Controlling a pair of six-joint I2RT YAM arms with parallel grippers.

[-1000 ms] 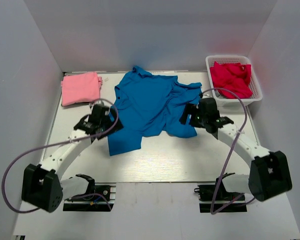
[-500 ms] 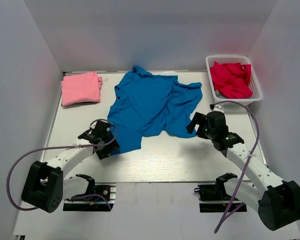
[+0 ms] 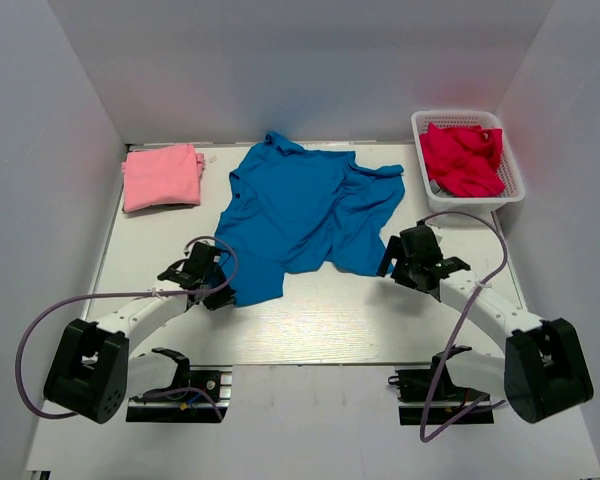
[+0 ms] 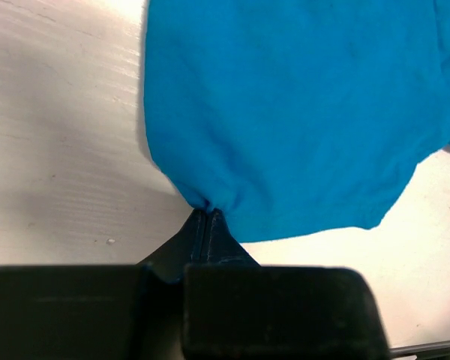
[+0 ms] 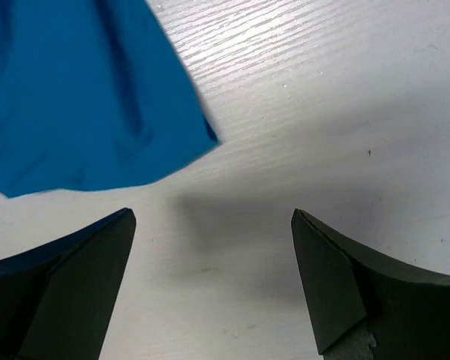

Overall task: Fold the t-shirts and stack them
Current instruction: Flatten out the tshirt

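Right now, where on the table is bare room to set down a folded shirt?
The widest bare patch is the near strip of table, between the hem of the blue t-shirt and the arm bases. A smaller one lies in front of the pink t-shirt, left of the left gripper. The middle is crowded; the basket is full.

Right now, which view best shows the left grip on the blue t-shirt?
Left wrist: shut left fingers pinch the blue t-shirt's bunched corner. Top external shows it too small to judge; right wrist shows only another corner.
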